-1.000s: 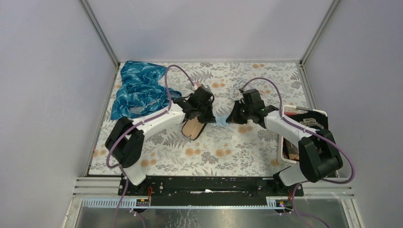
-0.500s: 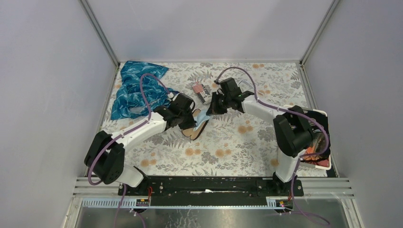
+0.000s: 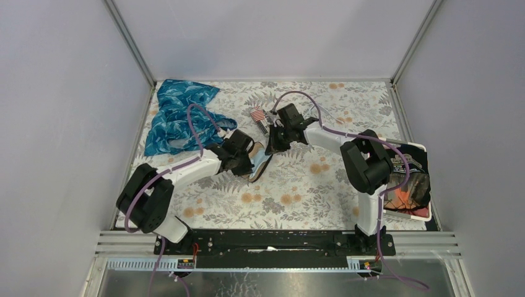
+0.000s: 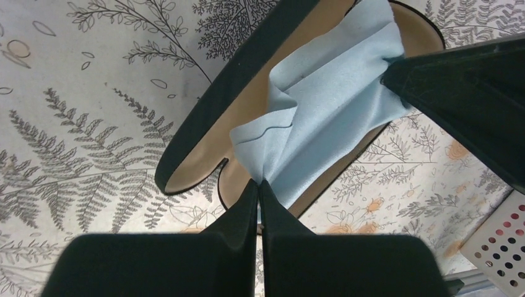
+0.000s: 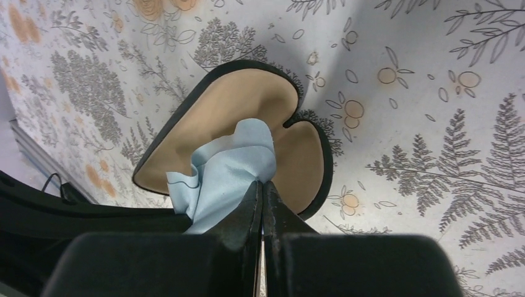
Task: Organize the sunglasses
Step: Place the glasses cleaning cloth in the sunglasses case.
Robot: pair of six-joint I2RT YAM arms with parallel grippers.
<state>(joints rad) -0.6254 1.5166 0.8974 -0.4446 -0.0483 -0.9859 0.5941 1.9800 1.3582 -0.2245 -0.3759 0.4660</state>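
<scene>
A: Arm poses?
B: Both reach low to mid-table and meet over the open case [image 5: 235,105]. The left gripper [image 4: 260,184] and right gripper [image 5: 262,185] are each pinched onto the blue cloth [image 4: 322,105].
A: And the sunglasses?
B: Cannot make them out.

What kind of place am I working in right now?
Likely a lab test booth, not a home: plain panel walls in metal framing, a flowered tablecloth as the work surface, and robot arms bolted to a rail at the near edge.
</scene>
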